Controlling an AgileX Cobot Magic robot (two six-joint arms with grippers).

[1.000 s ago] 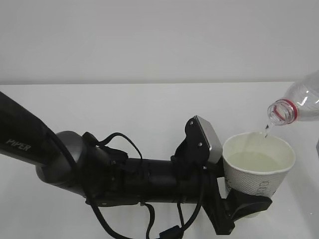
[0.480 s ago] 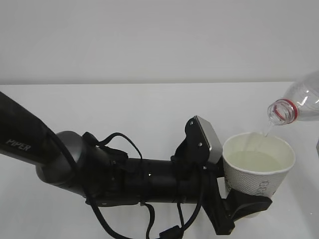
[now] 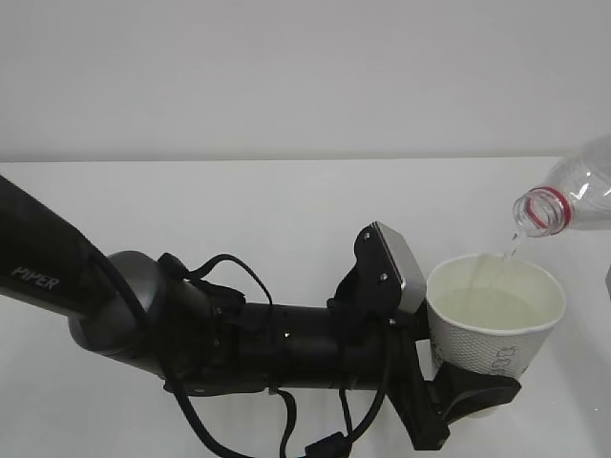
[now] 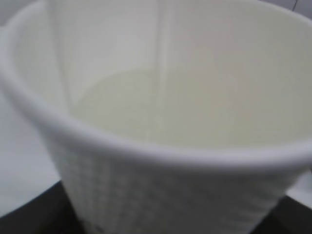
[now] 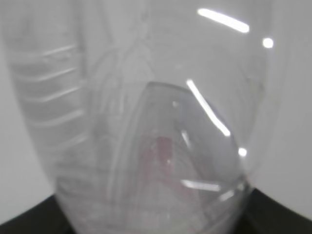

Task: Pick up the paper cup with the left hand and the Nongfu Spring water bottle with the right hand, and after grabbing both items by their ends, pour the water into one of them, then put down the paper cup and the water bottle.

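Exterior view: pour underway.
Left hand (image 3: pixel 477 396): jaws clamped round the paper cup (image 3: pixel 495 320), lower right.
Nongfu Spring water bottle (image 3: pixel 573 196): tilted at right edge, trickling water (image 3: pixel 487 310).
Right hand: closed round the bottle, judging by the wrist view.
Left: set both down.

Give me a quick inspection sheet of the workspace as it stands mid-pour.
Surface: white table, bare where visible.
Paper cup: upright, partly filled with pale water.
Water bottle: tilted, open mouth above the cup's far rim, thin stream falling in.
Clutter: nothing seen.
Left claw: closed around the cup's lower part.
Right claw: only dark edges visible beside the bottle in the right wrist view; appears to hold the bottle.
Cables: loose black loops on the left arm, clear of the cup.
Surroundings: plain pale wall.
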